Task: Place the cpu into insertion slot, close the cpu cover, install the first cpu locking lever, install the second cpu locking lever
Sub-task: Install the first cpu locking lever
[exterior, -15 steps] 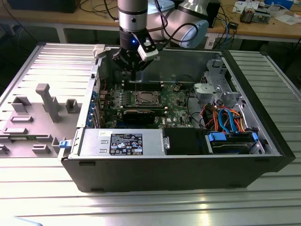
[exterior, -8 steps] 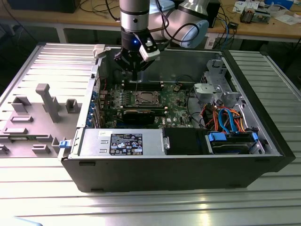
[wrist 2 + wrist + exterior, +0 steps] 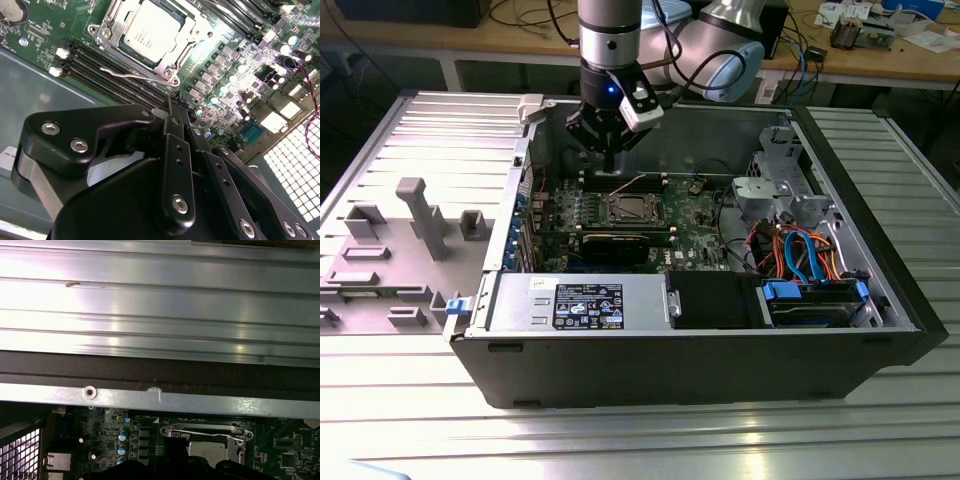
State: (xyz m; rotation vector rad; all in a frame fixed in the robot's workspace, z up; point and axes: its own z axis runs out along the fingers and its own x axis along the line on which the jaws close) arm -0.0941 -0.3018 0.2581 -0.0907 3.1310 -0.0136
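Dull silver metal of the cpu faces up through the window of the cpu cover. The chip lies flat inside the insertion slot on the green circuit board. By my judgement step 1 is therefore done. Step 2 seems done as well, because the cover frame lies down flat around the chip and is not raised. In the exterior view the slot is near the middle of the board, inside the open computer case.

The chip is square, so it has no real long axis. Its edges run parallel to the rim of the slot and its metal top points straight up from the board.

1 thin wire locking lever stands up off 1 side of the slot, its free end reaching out over the long dark memory slots. Its long axis is at an angle to that side and to those slots. Its end is not under its hook, so I cannot call the 2 lever steps finished. The other lever I cannot make out with certainty.

The gripper hangs over the board close to this lever, with its 2 fingers pressed together and nothing between them. In the exterior view the gripper is just above the far side of the slot.
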